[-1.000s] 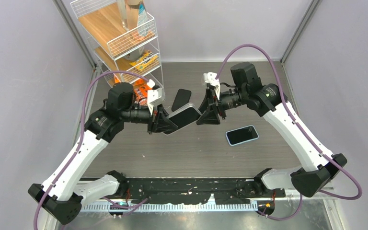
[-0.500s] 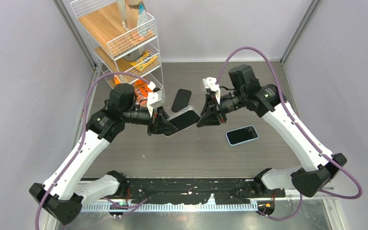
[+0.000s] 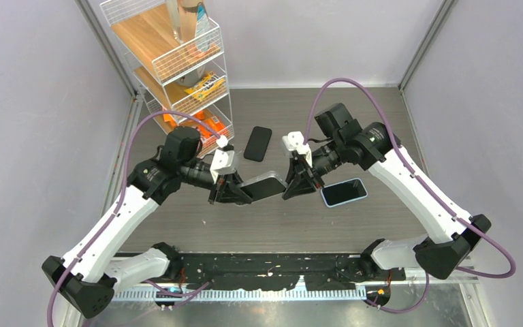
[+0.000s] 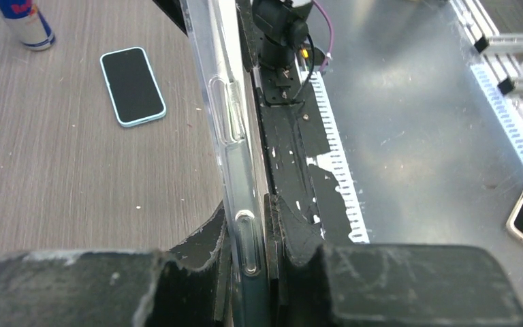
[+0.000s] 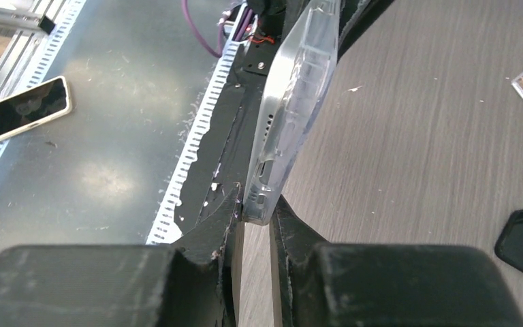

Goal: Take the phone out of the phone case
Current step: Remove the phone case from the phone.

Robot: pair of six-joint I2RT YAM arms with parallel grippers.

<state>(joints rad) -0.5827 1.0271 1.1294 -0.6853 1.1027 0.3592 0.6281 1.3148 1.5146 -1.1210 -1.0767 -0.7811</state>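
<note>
Left fingers: your left gripper (image 4: 250,228) is clamped narrow on one end of the clear plastic phone case (image 4: 235,136), with a pad on each broad face.
Right fingers: your right gripper (image 5: 257,214) is pinched just as narrow on the opposite end. It bites a corner beside the small port holes, so only a little of the case sits between its pads.
Held thing: the dark phone (image 3: 264,187) looks seated in the case, since the top view shows a dark face inside a pale rim. The wrist views show mostly the clear edge, so you cannot tell how firmly it sits.
Long axis: it runs straight from one pair of fingers to the other, left to right, with the broad face turned partly upward.
Place: the phone is in the air over the middle of the grey wood-grain table (image 3: 279,225), off the surface.
Nearer arm: neither, because each arm already has one end.
What the move turns on: with a grip at both ends of one axis, you likely need one side to anchor while the other flexes its corner of the rim away from the phone. The right corner pinch looks suited to that.
Around: a blue-rimmed phone (image 3: 344,192) lies flat just right of the right gripper, and a bare black phone (image 3: 257,143) lies toward the far edge. Both are apart from the held case.
</note>
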